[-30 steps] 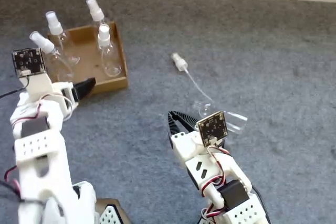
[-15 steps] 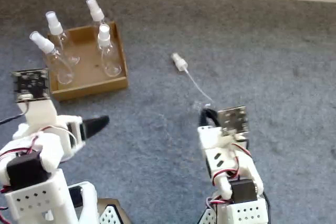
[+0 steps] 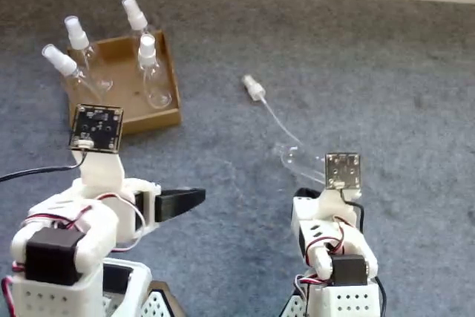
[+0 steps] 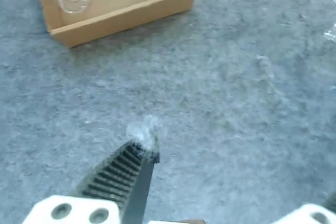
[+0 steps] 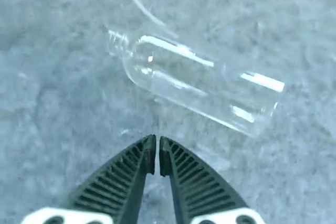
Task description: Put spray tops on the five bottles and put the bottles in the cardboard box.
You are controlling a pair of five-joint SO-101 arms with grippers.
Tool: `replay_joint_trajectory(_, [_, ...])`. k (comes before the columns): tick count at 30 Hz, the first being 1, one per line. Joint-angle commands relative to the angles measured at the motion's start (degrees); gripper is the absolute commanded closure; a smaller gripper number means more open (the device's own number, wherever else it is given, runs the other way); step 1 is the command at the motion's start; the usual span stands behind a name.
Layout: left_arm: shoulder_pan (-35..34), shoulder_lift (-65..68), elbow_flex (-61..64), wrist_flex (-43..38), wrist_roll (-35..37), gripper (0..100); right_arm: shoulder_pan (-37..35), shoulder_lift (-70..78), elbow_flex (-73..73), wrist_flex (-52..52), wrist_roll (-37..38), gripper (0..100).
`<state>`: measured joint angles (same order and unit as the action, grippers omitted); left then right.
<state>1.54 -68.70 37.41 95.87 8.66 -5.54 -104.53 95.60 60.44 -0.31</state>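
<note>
Grey carpeted desk (image 3: 401, 72). Cardboard box (image 3: 172, 116) sits far left and holds four capped bottles (image 3: 154, 79), all upright with spray tops on. Left pincer (image 3: 189, 200) is over bare carpet on the near side of the box, well apart from it; it's wide open. Fifth bottle (image 5: 194, 85) lies on its side, uncapped, partly behind the right arm in the high view. Right pincer (image 5: 157, 142) is pressed together, empty, just short of that bottle. Loose spray top (image 3: 254, 88) lies beyond it, dip tube ending beside the bottle's neck.
</note>
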Motion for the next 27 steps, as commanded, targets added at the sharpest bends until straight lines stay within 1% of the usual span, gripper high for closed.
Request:
replay_joint_trajectory(1, [5.4,8.0,-3.1,0.2,4.7,54,0.8,-0.8,6.5,3.0,-0.4,98.7])
replay_joint_trajectory(3, [7.4,13.4,-3.7,0.1,6.1,54,0.9,-0.8,6.5,4.4,-0.4,98.7])
replay_joint_trajectory(5, [9.7,18.5,-5.6,0.1,7.9,54,2.8,-0.8,6.5,5.9,-0.4,98.7])
replay_joint_trajectory(10, [18.6,28.4,-12.9,0.1,15.6,54,12.0,-0.8,6.6,6.4,-0.5,98.7])
replay_joint_trajectory(14, [25.2,35.2,-17.4,0.1,19.4,54,19.0,-0.7,6.6,6.5,-0.5,98.7])
replay_joint_trajectory(18, [26.4,42.0,-20.4,0.1,20.3,54,23.9,-0.7,6.6,9.0,-0.5,98.7])
replay_joint_trajectory(22, [26.8,46.5,-21.0,0.1,20.3,54,24.4,-0.7,6.6,9.3,-0.5,98.7])
replay_joint_trajectory(27, [26.9,47.0,-20.9,0.1,20.5,54,24.5,-0.7,6.6,10.9,-0.4,98.7])
